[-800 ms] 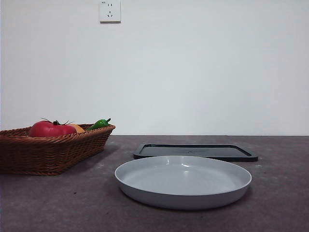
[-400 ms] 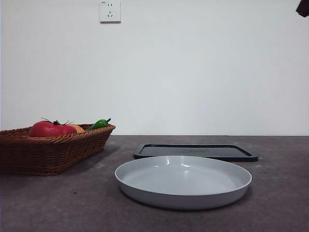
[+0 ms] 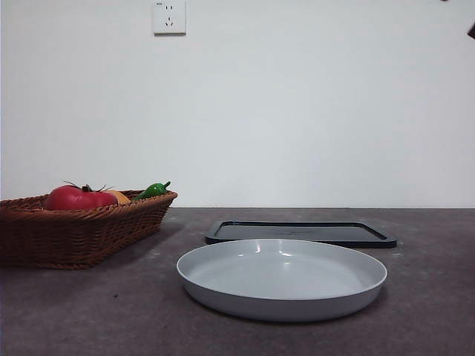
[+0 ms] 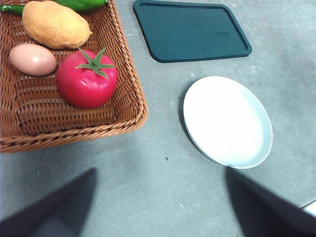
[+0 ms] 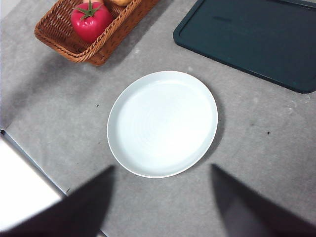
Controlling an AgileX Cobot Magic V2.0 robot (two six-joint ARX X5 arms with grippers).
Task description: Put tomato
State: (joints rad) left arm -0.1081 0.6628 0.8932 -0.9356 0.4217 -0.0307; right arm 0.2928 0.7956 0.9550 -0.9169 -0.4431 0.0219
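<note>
The tomato (image 4: 87, 79), glossy, round and red with a green star-shaped stem, lay inside the woven wicker basket (image 4: 129, 94), close to its corner nearest the plate. Beside it in the basket sat a smooth pale egg (image 4: 32, 59), a matte, lumpy yellow-orange fruit (image 4: 56, 24) and, against the far rim, a shiny green pepper (image 4: 79, 4). In the front view the tomato (image 3: 79, 198) showed just above the brown braided rim of the basket (image 3: 82, 233), with the pepper (image 3: 152, 190) poking out behind it.

A shallow round plate (image 3: 282, 278) of smooth pale grey-white stood on the mottled grey table (image 3: 89, 311), apart from the basket. Behind the plate lay a flat dark rectangular tray (image 3: 300, 232) with rounded corners and a low raised lip.

The left gripper (image 4: 163, 207) hung above bare table between basket and plate, its two black jaws spread wide and holding nothing. The right gripper (image 5: 160, 207) hung over the near edge of the plate (image 5: 163, 123), jaws likewise parted and empty, well away from the tomato (image 5: 91, 22).
</note>
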